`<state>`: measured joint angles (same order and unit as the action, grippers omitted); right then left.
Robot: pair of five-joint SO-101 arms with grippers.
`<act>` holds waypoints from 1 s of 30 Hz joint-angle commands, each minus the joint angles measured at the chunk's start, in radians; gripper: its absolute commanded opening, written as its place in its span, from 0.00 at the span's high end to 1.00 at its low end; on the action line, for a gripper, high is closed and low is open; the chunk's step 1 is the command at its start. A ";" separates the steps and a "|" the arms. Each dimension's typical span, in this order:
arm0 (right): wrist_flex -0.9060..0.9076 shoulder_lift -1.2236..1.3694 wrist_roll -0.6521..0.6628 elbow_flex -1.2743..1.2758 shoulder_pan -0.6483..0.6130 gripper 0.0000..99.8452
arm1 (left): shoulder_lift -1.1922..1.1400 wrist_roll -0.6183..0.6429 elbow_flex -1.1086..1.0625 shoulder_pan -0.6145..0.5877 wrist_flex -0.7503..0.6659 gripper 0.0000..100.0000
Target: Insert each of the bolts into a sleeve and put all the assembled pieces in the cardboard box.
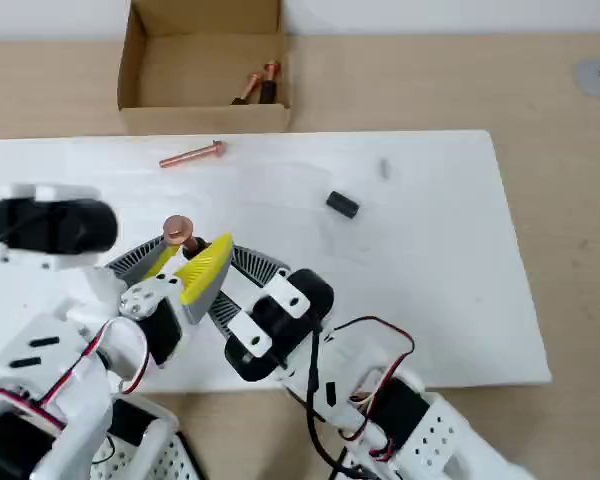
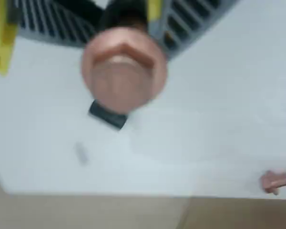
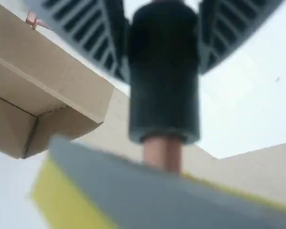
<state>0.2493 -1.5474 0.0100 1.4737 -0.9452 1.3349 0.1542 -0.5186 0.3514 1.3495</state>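
My right gripper (image 1: 195, 256) is shut on a black sleeve (image 3: 163, 76), pinched between its grey ribbed fingers (image 3: 81, 28). A copper bolt runs through the sleeve. Its round head (image 1: 178, 228) fills the left wrist view (image 2: 124, 67), and its shaft (image 3: 162, 152) sticks out of the sleeve's other end. My left gripper (image 1: 200, 246) is open, with its yellow fingers (image 2: 0, 38) apart on either side of the bolt. A loose bolt (image 1: 192, 155) and a loose sleeve (image 1: 342, 205) lie on the white board. The cardboard box (image 1: 135, 70) holds two assembled pieces (image 1: 258, 82).
The white board (image 1: 430, 300) covers most of the wooden table, with free room on its right half. The box stands just beyond the board's far edge, at the left. A grey disc (image 1: 598, 76) lies at the table's far right.
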 commanded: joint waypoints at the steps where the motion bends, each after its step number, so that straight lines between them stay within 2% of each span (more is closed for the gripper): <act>1: -0.028 -0.025 -0.014 -0.097 0.051 0.99 | -0.091 -0.083 0.183 -0.005 0.103 0.79; 4: -0.040 -0.016 -0.083 -0.151 0.127 0.99 | -0.183 -0.163 0.316 -0.005 0.209 0.79; 8: -0.040 0.028 -0.086 -0.213 0.223 0.99 | -0.306 -0.244 0.474 -0.005 0.307 0.80; 15: -0.092 0.308 -0.092 -0.420 0.337 0.99 | -0.401 -0.253 0.634 -0.005 0.322 0.80; 17: -0.149 0.426 -0.092 -0.506 0.367 0.99 | -0.423 -0.253 0.637 -0.009 0.322 0.80; 20: -0.196 0.636 -0.092 -0.647 0.401 0.99 | -0.467 -0.267 0.601 -0.080 0.319 0.80; 23: -0.224 0.848 -0.140 -0.794 0.437 0.99 | -0.516 -0.391 0.502 -0.121 0.321 0.80; 30: -0.272 1.307 -0.184 -1.136 0.473 0.99 | -0.573 -0.399 0.319 -0.236 0.265 0.80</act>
<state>0.0176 -0.3997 -0.1619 0.5363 -0.4971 0.7672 -0.2386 -0.1519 0.1718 1.6579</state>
